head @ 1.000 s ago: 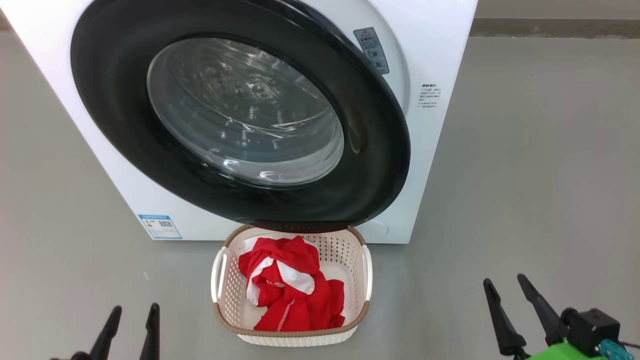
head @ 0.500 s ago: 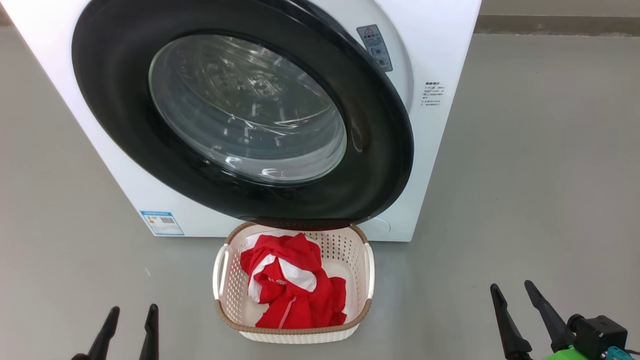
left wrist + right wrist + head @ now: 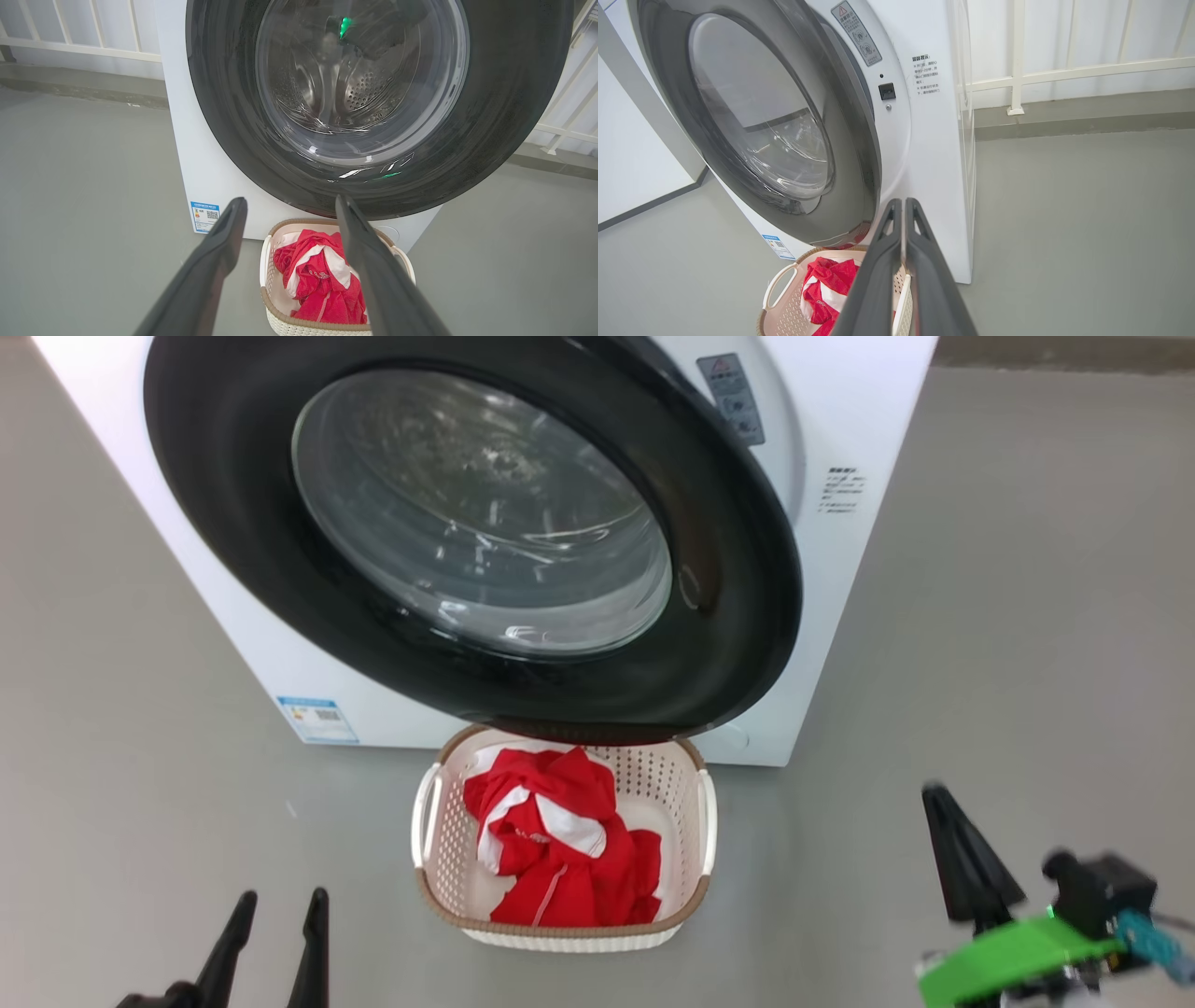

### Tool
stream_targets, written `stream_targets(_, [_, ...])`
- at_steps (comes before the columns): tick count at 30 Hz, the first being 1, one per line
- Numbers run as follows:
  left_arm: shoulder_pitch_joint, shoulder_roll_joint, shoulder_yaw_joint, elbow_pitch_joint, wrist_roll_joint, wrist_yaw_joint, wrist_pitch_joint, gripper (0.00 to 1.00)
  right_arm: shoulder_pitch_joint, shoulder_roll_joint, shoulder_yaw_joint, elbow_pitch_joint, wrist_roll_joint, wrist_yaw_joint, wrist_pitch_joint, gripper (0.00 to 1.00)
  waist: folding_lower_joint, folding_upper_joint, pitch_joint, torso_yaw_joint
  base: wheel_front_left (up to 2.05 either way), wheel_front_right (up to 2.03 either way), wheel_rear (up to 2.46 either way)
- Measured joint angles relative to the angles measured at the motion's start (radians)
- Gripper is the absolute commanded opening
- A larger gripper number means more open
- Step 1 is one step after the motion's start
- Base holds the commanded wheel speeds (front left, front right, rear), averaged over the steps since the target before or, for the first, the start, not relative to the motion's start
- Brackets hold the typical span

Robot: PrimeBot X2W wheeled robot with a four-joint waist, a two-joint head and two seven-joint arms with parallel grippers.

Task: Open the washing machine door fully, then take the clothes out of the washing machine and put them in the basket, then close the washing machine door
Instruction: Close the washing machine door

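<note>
Door (image 3: 215, 504) hangs nearly shut on the machine (image 3: 840, 411), its free edge on the right standing a little off the white front. Gap is plain in the right wrist view, latch socket (image 3: 887, 91) uncovered. Clothes (image 3: 560, 859) lie heaped in the basket (image 3: 672, 784), which sits on the floor (image 3: 1027, 616) just under the door's lower edge. Drum (image 3: 359, 88), seen through the glass (image 3: 481, 513), looks empty. Judged: only the closing is left.

Handling. Door is rigid, seemingly hinged at the left, likely weighty, and probably needs a firm shove to latch. Black rim (image 3: 738, 644) is glossy, so fingers may skid; glass bulges and is the fragile part. Best contact: flat push on the rim at the right side, level with the socket, not on the glass. Clothes are soft and light; no need to touch them.

Right gripper (image 3: 902, 205): fingers pressed together, nothing between them, which suits pushing. Left gripper (image 3: 290, 199): spread wide, empty, low at the left, well away from the door.

Floor is smooth, grey and level. White railing (image 3: 1017, 56) runs behind the machine.
</note>
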Motion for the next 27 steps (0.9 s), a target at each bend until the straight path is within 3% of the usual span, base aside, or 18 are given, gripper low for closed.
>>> stream_targets(11, [-0.076,-0.021,-0.043,-0.004,-0.005,0.000,0.000,1.00,-0.272,0.022,0.050,0.041,0.000,0.000,0.000,0.00,0.0000,0.0000,0.067,0.058,0.00,0.00,0.00])
stream_targets(27, [-0.165,-0.031,-0.092,-0.002,-0.029,0.000,0.000,1.00,-0.467,0.010,0.057,0.119,-0.008,0.000,0.000,0.00,0.0000,0.0000,0.180,0.135,0.00,0.00,0.00])
